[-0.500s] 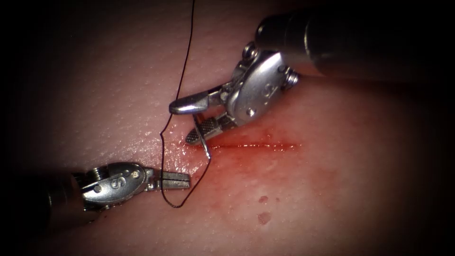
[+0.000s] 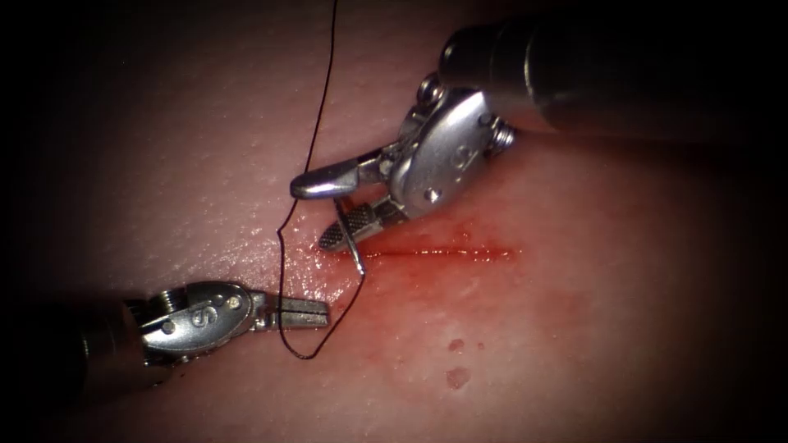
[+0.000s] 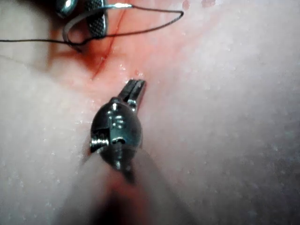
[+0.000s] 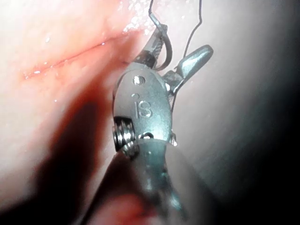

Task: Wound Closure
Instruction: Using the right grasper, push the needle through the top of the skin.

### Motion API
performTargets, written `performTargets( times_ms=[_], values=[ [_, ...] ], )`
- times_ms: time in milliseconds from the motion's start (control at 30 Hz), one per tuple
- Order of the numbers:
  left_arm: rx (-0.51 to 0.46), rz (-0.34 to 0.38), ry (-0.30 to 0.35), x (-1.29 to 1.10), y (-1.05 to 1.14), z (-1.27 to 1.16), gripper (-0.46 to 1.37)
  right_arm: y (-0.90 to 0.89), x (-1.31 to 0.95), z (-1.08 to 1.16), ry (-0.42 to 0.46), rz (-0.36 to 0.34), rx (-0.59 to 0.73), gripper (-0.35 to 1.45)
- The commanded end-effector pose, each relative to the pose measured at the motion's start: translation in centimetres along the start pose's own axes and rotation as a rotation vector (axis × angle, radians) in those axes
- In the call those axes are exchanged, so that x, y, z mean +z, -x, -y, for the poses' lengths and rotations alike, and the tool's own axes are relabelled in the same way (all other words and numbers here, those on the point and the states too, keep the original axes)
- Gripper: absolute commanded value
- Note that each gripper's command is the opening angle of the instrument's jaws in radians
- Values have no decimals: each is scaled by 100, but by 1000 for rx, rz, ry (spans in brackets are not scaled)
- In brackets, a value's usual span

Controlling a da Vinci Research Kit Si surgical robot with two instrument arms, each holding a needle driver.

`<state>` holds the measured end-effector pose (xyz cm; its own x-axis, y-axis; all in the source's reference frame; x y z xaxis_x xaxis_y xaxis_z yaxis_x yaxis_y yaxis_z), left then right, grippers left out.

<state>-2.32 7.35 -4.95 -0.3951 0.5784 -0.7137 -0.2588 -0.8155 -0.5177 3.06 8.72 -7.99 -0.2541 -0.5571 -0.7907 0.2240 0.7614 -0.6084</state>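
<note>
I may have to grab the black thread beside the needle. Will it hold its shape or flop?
Likely floppy: the thread hangs in a slack loop over the tissue. Probably very light, being hair-thin beside the needle. It may slip, since the tissue there looks wet with red fluid.

Pale pink tissue (image 2: pixel 205 148) with a fine pebbled, glistening surface, deepening to red around a thin dark red cut (image 2: pixel 443 253). Red fluid (image 2: pixel 456 376) forms small darker spots below the cut. A thin black thread (image 2: pixel 320 107) crosses the pink. The needle (image 2: pixel 353 242) is silver-grey. Both hands, left (image 2: pixel 316 312) and right (image 2: pixel 316 212), are shiny silver metal; the right one shows a cross-hatched gripping face.
</note>
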Motion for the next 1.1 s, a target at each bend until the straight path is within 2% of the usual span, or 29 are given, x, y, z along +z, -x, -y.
performTargets(
  times_ms=[33, 67, 100, 133, 200, 367, 500, 533, 633, 733, 933, 1100],
  values=[
    [0, 1, 10, 0, 0, 0, -35, 0, 0, 0, -2, 0, 0, 35],
    [0, 1, 10, 0, 0, 0, -35, 0, 1, 0, -2, -1, 0, 34],
    [0, 1, 10, 0, 0, 0, -35, 0, 1, 0, -5, -1, -1, 21],
    [0, 0, 10, 0, 0, 0, -35, -1, 1, 1, -32, 0, 0, -7],
    [1, 3, 10, 0, 0, -1, -35, -1, 3, 2, -84, 6, -3, -35],
    [2, 3, 11, -1, 1, -1, -35, -1, 2, 5, -111, 24, -39, -35],
    [3, 3, 11, -1, 2, -1, -35, 2, -1, 6, -111, 75, -57, -35],
    [3, 3, 11, -2, 2, -1, -35, 2, -4, 6, -101, 104, -63, -35],
    [2, 3, 15, -2, 1, -1, -35, 4, -9, 8, -59, 134, -62, -35],
    [0, 6, 12, -1, -1, 0, -35, 5, -16, 11, -42, 209, -83, -35],
    [-1, -10, 4, 3, -5, 1, -35, 3, -25, 22, 26, 292, -61, -35],
    [3, -37, -24, 3, -11, 4, -35, 4, -25, 31, 34, 346, -46, -35]
  ],
)
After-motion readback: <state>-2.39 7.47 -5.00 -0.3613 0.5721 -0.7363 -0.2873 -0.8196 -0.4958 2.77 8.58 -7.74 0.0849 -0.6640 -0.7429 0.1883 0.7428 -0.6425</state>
